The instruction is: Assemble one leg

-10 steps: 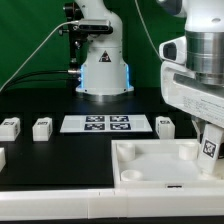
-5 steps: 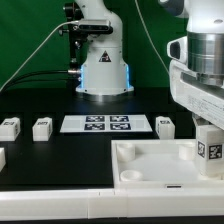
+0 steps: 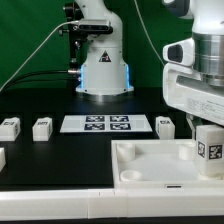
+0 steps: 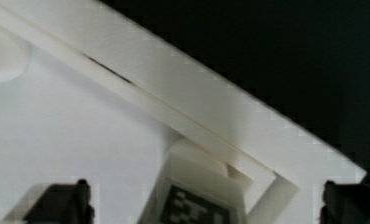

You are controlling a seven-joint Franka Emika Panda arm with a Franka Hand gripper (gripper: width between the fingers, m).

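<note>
One leg (image 3: 208, 150), a small white block with a black-and-white tag, stands upright in the near right corner of the large white tray-like piece (image 3: 150, 160). My gripper (image 3: 203, 118) hangs just above it at the exterior view's right, open. In the wrist view the leg (image 4: 235, 185) sits between the two dark fingers (image 4: 61, 203), with a gap on each side, so nothing is gripped. The tray-like piece (image 4: 75, 120) fills most of that view.
Other legs lie on the black table: two at the exterior view's left (image 3: 9, 127) (image 3: 42, 127), one at the left edge (image 3: 2, 157), one behind the tray (image 3: 165, 125). The marker board (image 3: 106, 123) lies mid-table, with the robot base (image 3: 103, 70) behind it.
The leg, held tilted a second ago, now stands upright in the tray corner. The jaws have spread apart and let it go, and the gripper has shifted slightly sideways.
</note>
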